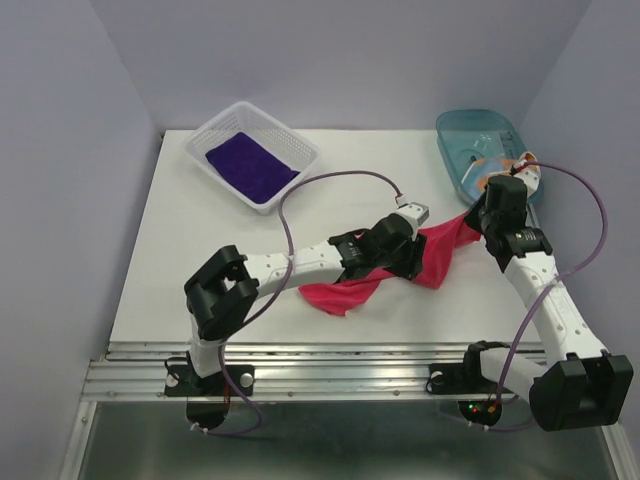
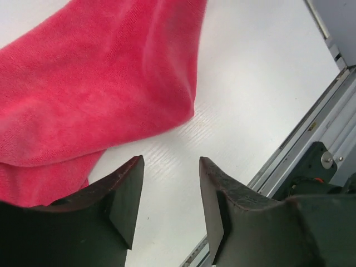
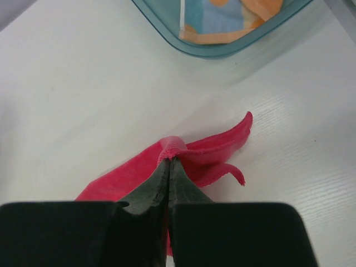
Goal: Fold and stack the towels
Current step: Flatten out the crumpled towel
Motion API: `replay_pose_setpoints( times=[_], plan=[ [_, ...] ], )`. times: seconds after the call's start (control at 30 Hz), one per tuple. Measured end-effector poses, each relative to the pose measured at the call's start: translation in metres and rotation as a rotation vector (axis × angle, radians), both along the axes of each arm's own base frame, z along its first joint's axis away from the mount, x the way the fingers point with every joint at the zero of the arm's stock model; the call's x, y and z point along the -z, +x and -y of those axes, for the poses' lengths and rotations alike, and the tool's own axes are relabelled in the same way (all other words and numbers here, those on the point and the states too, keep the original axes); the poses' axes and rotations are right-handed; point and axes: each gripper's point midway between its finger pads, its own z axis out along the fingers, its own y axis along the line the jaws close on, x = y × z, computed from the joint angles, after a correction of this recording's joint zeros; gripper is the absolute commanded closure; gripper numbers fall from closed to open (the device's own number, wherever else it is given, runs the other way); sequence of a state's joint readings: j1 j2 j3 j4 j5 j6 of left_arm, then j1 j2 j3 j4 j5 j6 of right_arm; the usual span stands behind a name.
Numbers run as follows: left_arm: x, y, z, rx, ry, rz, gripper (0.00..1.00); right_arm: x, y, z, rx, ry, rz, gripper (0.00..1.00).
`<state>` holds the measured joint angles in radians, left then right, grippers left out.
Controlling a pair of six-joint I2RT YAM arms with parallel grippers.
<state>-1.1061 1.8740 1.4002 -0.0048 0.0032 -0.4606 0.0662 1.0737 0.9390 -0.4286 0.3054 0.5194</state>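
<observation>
The pink-red terry towel lies rumpled on the white surface, drawn out into a long band. Its long axis runs on a diagonal from a loose bunched end near the middle front of the surface up to a far-right end beside the translucent teal plastic tray. The right tool is clenched on that far-right end, its two fingers pressed together with a small fold of the cloth pinched at their tips. The left tool is released: its jaws stand apart over bare surface with nothing between them. In its own view the towel lies just ahead and off to the left of the fingers, its nearest edge close but not touching them. From above, this tool sits across the middle of the band, so the loose near end trails back toward the left arm's base and is much nearer that arm than the right one. The coming move probably turns on the left tool shifting sideways onto the towel's edge, to take hold of the loose near end as the right tool lets go. The dark purple cloth rests in the white lattice plastic basket at far left. The orange patterned cloth is in the tray.
</observation>
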Motion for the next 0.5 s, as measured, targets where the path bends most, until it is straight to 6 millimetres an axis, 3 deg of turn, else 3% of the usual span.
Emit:
replay_pose_setpoints(
  times=[0.03, 0.07, 0.2, 0.3, 0.33, 0.37, 0.43, 0.5],
  plan=[
    [-0.005, 0.0, -0.001, -0.002, -0.008, 0.004, 0.15, 0.002, -0.001, 0.0, 0.002, -0.002, -0.006, 0.99],
    [-0.01, 0.0, -0.004, -0.005, -0.015, 0.013, 0.01, 0.004, -0.002, 0.001, 0.003, -0.003, -0.011, 0.98],
    [-0.035, -0.005, -0.032, -0.047, -0.04, 0.044, 0.01, 0.004, -0.003, 0.004, 0.018, -0.016, -0.014, 0.83],
    [-0.055, -0.007, -0.067, -0.129, -0.066, 0.07, 0.01, 0.007, -0.007, 0.01, 0.053, -0.028, -0.031, 0.58],
    [-0.058, -0.009, -0.085, -0.178, -0.076, 0.069, 0.01, 0.009, -0.01, 0.015, 0.075, -0.041, -0.045, 0.42],
    [-0.056, -0.01, -0.098, -0.209, -0.073, 0.063, 0.01, 0.011, -0.012, 0.017, 0.089, -0.047, -0.054, 0.33],
    [-0.041, -0.01, -0.143, -0.319, -0.058, 0.03, 0.01, 0.015, -0.019, 0.023, 0.123, -0.062, -0.08, 0.18],
    [-0.013, -0.007, -0.181, -0.424, -0.02, -0.024, 0.01, 0.017, -0.025, 0.026, 0.139, -0.069, -0.099, 0.0]
  ],
)
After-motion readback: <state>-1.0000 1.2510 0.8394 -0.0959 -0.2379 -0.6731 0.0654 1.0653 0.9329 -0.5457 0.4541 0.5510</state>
